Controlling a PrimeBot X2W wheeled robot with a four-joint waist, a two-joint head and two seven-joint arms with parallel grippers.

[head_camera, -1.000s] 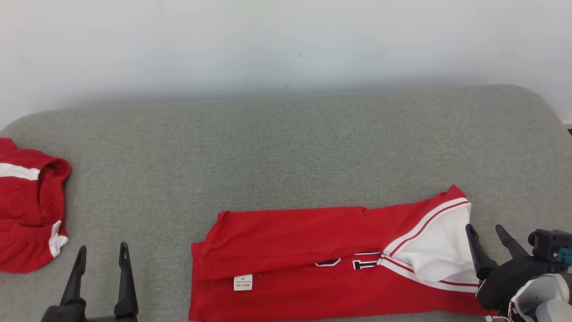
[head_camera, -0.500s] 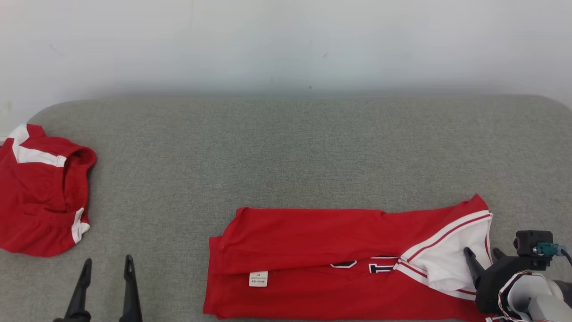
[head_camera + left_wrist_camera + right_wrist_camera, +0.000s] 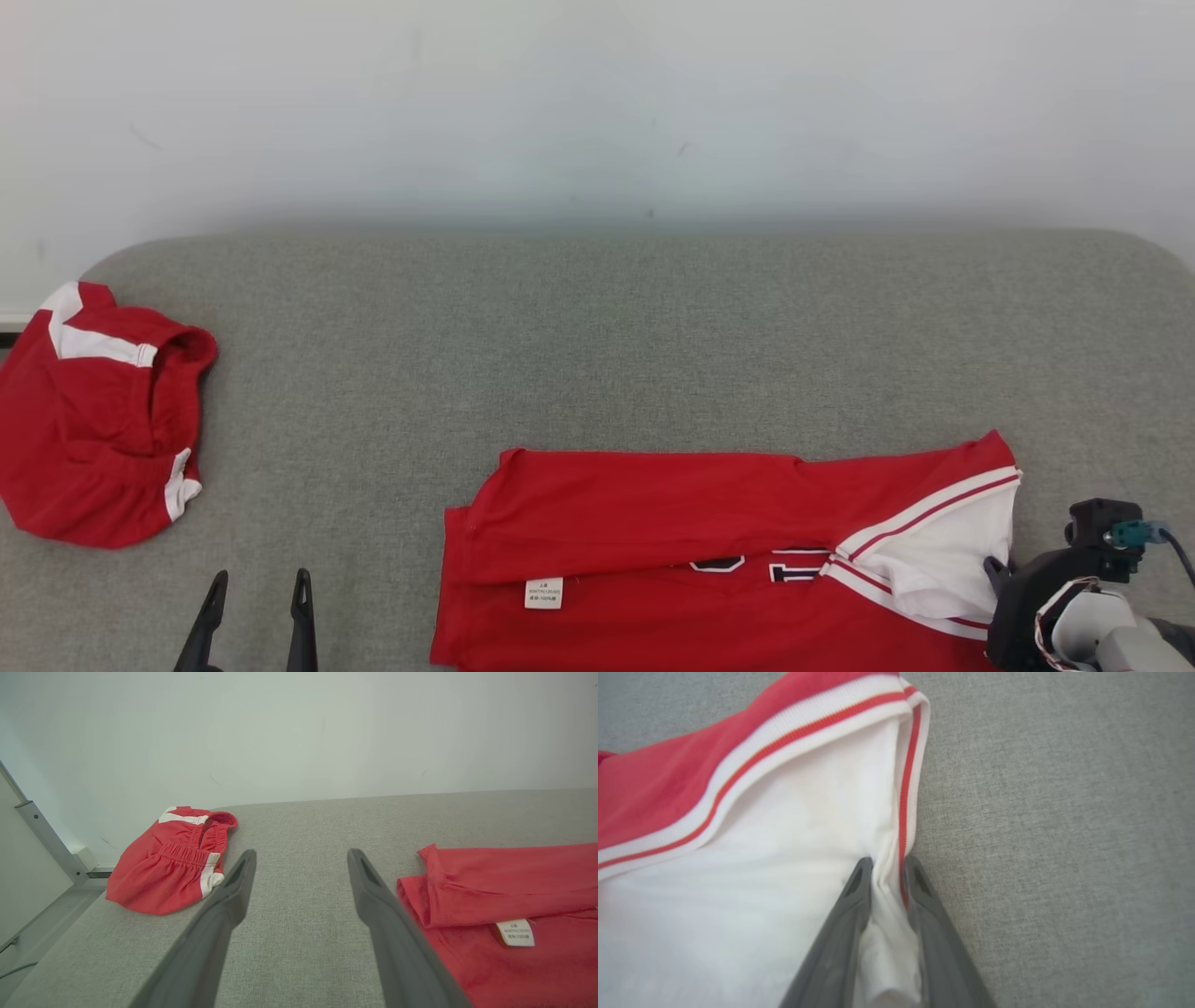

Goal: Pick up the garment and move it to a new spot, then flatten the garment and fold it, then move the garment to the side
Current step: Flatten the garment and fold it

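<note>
The garment (image 3: pixel 653 523) is a red jersey with white and red striped trim and a white label, lying folded lengthwise on the grey padded surface (image 3: pixel 597 355) near its front edge. My right gripper (image 3: pixel 997 566) is at the jersey's right end. In the right wrist view its fingers (image 3: pixel 852 914) are shut on a pinch of the white trimmed edge (image 3: pixel 761 835), which bunches up between them (image 3: pixel 888 861). My left gripper (image 3: pixel 260 579) stands open at the lower left, apart from the jersey's left end (image 3: pixel 490 896), with nothing between its fingers (image 3: pixel 302 854).
A crumpled pair of red shorts (image 3: pixel 103 439) with white trim lies at the surface's far left edge (image 3: pixel 173 868). A pale wall runs behind the surface. A metal post (image 3: pixel 42 844) and floor lie beyond the left edge.
My right gripper has gone from open to shut on the jersey's white edge. The head camera has moved, so the whole picture shifted; the left gripper stays open.
</note>
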